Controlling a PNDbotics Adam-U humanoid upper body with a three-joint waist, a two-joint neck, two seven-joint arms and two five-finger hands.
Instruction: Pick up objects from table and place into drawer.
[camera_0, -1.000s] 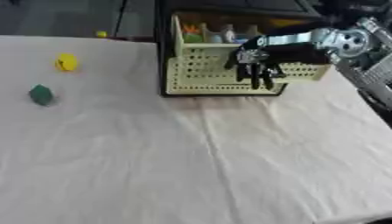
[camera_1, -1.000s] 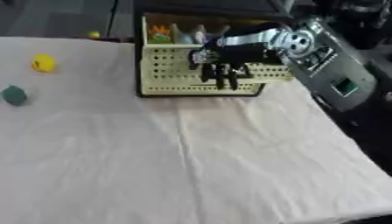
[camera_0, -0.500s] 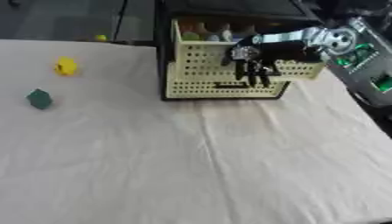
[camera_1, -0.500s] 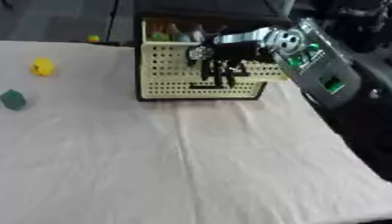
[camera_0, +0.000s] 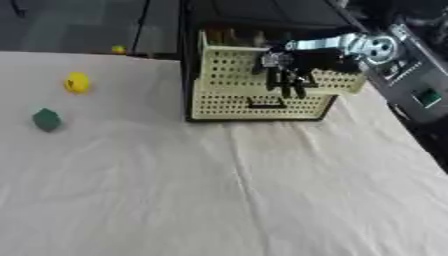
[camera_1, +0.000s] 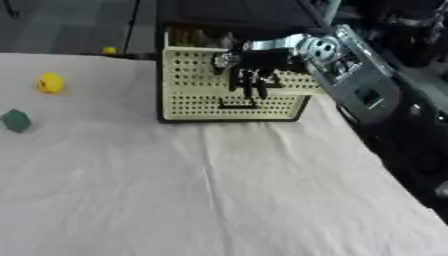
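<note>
While fingers hang down, right hand (camera_0: 287, 75) hovers at drawer (camera_0: 254, 97) front.

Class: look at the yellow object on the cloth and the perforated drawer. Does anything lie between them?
Nothing visible does. Bare cloth separates the yellow object from the drawer; the green object sits nearer, off that path.

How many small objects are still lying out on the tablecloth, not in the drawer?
2 on the cloth: a yellow object at far left and a green object just nearer. A third yellowish thing sits beyond the table's far edge; others may be hidden.
</note>
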